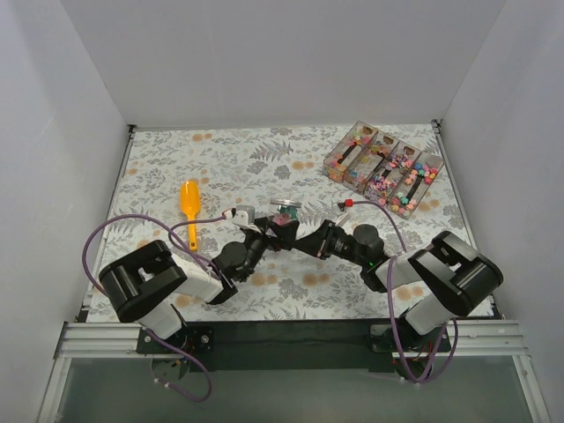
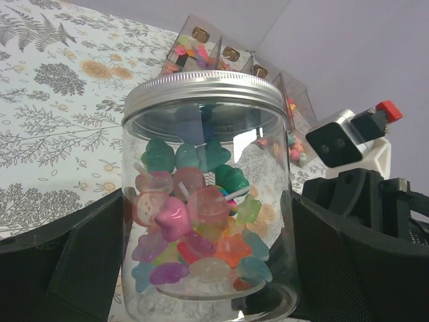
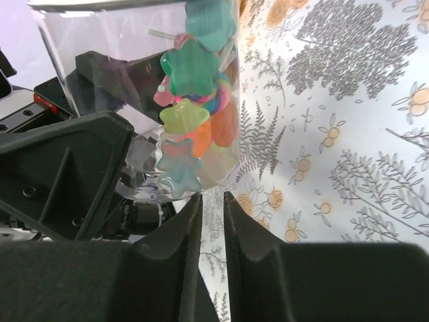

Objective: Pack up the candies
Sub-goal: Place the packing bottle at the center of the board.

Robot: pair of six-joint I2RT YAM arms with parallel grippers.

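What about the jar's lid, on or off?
On: the silver lid caps the jar above the candies. How tightly, cannot tell.

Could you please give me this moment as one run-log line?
left gripper: shut on jar | jar: lidded, candies inside | right gripper: jaws narrowly apart, empty, beside jar | scoop: untouched

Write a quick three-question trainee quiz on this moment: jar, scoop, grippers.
1. True or false: the jar has no lid.
2. Where does the orange scoop lie? A) inside the jar B) on the tablecloth, left of both grippers C) in the compartment box
3. Which gripper has the jar of candies between its fingers?

Key: 1 false, the silver lid sits on it. 2 B. 3 the left gripper.
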